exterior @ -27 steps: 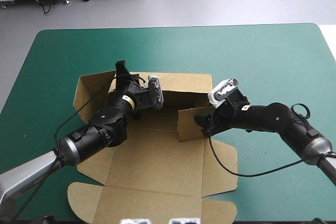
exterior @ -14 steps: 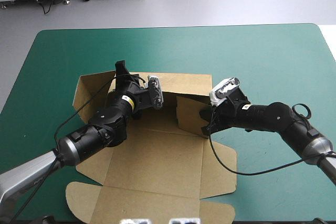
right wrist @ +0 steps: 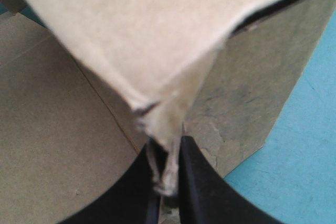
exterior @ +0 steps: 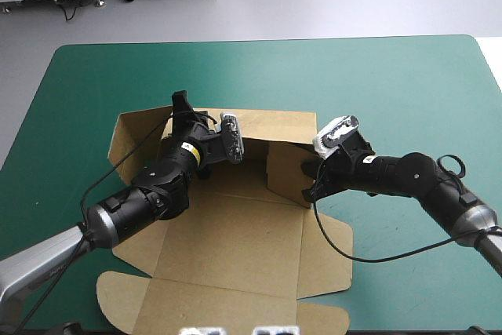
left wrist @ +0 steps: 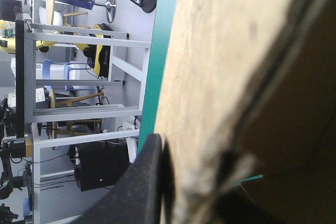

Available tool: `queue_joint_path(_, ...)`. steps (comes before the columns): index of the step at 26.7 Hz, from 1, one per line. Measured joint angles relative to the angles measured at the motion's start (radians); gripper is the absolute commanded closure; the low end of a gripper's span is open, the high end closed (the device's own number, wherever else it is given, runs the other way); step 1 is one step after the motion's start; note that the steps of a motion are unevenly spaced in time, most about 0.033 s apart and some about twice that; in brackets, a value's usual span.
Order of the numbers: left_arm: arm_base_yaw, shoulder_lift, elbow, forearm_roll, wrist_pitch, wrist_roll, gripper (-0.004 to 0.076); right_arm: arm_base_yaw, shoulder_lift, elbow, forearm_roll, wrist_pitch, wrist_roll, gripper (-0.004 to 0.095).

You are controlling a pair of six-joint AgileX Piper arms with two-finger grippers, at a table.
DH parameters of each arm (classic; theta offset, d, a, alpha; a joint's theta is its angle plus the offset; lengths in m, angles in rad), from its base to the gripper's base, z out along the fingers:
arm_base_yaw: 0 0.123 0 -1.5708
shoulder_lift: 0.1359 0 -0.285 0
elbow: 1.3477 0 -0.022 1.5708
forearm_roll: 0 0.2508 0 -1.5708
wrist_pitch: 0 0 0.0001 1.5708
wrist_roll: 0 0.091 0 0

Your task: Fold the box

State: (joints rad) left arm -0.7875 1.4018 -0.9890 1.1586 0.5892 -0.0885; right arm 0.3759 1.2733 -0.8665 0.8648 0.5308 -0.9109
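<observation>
Three parts of the brown box [exterior: 235, 233] stand raised, its far wall and a short flap on each of its left and right sides, while the rest lies flat on the teal-green cover [exterior: 392, 76], which shows widely beyond the box's far, left and right sides. The left gripper [exterior: 183, 109] sits at the box's far side, left of the middle, its black fingers nearly closed with the far wall's board pinched between them, probably to steady that wall upright. The right gripper [right wrist: 168, 153] is at the box's right side, fingers all but closed on the flap's frayed corner, holding it turned inward over the box's floor, likely for tucking against the far wall. The box's near panels lie unfolded.
</observation>
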Motion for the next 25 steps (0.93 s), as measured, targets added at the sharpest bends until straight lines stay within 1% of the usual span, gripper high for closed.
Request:
queue_joint_path(2,-0.009,-0.002,0.0,-0.002,0.002,0.0,0.0605,0.0,0.0,0.0,0.0,-0.002,-0.002,0.0925)
queue_joint_path(4,-0.027,-0.009,0.0,-0.015,0.02,-0.001,0.0505,0.0,0.0,0.001,0.0,-0.002,-0.002,0.0925)
queue_joint_path(8,-0.073,-0.034,0.009,-0.065,0.06,-0.01,0.0269,0.0,0.0,0.001,0.0,0.002,-0.006,0.0925)
queue_joint_path(9,-0.091,-0.045,0.009,-0.086,0.061,-0.012,0.023,0.0,0.0,0.001,0.0,0.002,-0.008,0.0925)
queue_joint_path(10,-0.111,-0.055,0.009,-0.106,0.056,-0.016,0.0208,0.0,0.0,0.001,0.001,-0.005,-0.008,0.0925)
queue_joint_path(11,-0.132,-0.065,0.009,-0.126,0.047,-0.022,0.0195,0.0,0.0,0.001,0.006,-0.01,-0.007,0.0925)
queue_joint_path(15,-0.19,-0.123,-0.006,-0.168,0.018,-0.031,0.0195,0.003,0.0,0.001,0.018,-0.027,-0.007,0.0925)
queue_joint_path(19,-0.208,-0.186,-0.038,-0.215,0.012,-0.034,0.0195,0.003,0.0,0.001,0.015,-0.054,-0.005,0.0925)
queue_joint_path(21,-0.208,-0.224,-0.056,-0.235,0.037,-0.034,0.0197,0.003,0.0,0.001,-0.04,-0.057,0.037,0.0925)
queue_joint_path(23,-0.208,-0.249,-0.064,-0.236,0.086,-0.035,0.0201,0.003,0.0,-0.007,-0.155,-0.06,0.151,0.0925)
queue_joint_path(24,-0.201,-0.258,-0.064,-0.236,0.115,-0.041,0.0206,0.004,-0.002,-0.019,-0.255,-0.058,0.247,0.0925)
queue_joint_path(25,-0.191,-0.259,-0.064,-0.236,0.126,-0.051,0.023,0.005,-0.004,-0.027,-0.319,-0.058,0.306,0.0925)
